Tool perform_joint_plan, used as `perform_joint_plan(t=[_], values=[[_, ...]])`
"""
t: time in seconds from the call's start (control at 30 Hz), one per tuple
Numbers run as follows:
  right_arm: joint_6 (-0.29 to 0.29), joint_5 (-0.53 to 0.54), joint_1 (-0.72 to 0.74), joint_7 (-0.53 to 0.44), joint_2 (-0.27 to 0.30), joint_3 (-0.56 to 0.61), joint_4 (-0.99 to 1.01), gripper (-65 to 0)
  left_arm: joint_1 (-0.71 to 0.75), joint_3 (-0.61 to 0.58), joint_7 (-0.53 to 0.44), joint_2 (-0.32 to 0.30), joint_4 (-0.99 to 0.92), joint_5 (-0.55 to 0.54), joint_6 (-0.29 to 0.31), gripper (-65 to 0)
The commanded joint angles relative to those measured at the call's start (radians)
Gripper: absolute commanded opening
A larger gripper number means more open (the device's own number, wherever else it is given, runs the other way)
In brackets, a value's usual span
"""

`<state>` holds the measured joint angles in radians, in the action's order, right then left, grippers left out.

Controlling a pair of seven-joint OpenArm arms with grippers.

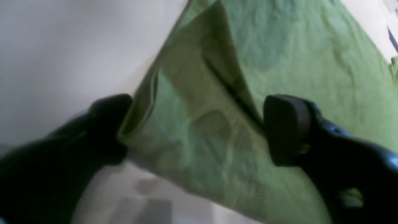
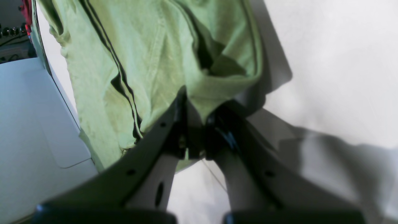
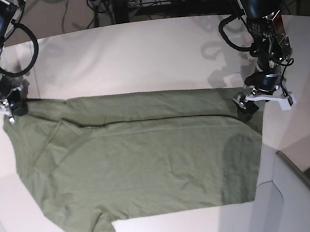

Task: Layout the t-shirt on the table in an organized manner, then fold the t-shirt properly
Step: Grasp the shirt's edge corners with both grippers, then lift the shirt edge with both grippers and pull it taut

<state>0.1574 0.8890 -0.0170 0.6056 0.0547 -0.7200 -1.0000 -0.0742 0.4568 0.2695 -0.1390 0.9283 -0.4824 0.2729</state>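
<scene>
Olive t-shirt spread on white table, right jaws clenched on its corner, left jaws released astride its edge

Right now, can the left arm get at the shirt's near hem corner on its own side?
Probably yes: the left gripper is open at the t-shirt edge, and bare table with flat cloth leads to that corner.

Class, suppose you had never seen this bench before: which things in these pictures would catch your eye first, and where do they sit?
The plain olive-green cotton t-shirt dominates, spread wide across the smooth white table with its far edge folded over in a long band. At that band's two ends sit the black tools: the right tool is shut on a bunched corner, while the left tool straddles the opposite corner, open.
</scene>
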Motion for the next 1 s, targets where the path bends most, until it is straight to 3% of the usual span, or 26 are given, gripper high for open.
perform_joint_plan(t=[0.0, 0.13, 0.3, 0.37, 0.63, 0.77, 0.97], values=[[-0.022, -0.032, -0.002, 0.015, 0.006, 0.001, -0.003, -64.5, 0.001, -0.006, 0.083, 0.009, -0.018, 0.007, -0.008, -20.9], [-0.022, -0.032, -0.001, 0.015, 0.007, 0.003, -0.004, -64.5, -0.002, -0.006, 0.083, 0.005, -0.016, 0.009, -0.008, -64.3], [-0.022, -0.034, 0.005, 0.017, 0.043, 0.004, -0.010, -64.5, 0.011, -0.002, 0.109, -0.015, 0.076, 0.009, -0.011, -65.0], [-0.022, -0.034, 0.019, 0.026, 0.063, 0.006, -0.038, -64.5, 0.011, 0.004, 0.187, -0.020, 0.133, 0.007, -0.013, -65.0], [-0.025, -0.034, 0.101, 0.211, 0.084, 0.004, -0.268, -64.8, -0.003, 0.006, 0.353, -0.037, 0.363, 0.007, -0.013, -65.0], [-0.127, -0.034, 0.174, 0.273, 0.115, 0.004, -0.279, -64.7, -0.034, 0.007, 0.400, -0.035, 0.403, 0.006, -0.014, -65.0], [-0.140, -0.034, 0.271, 0.334, 0.149, 0.006, -0.280, -64.8, -0.078, 0.075, 0.405, -0.030, 0.404, 0.006, -0.014, -65.0]])
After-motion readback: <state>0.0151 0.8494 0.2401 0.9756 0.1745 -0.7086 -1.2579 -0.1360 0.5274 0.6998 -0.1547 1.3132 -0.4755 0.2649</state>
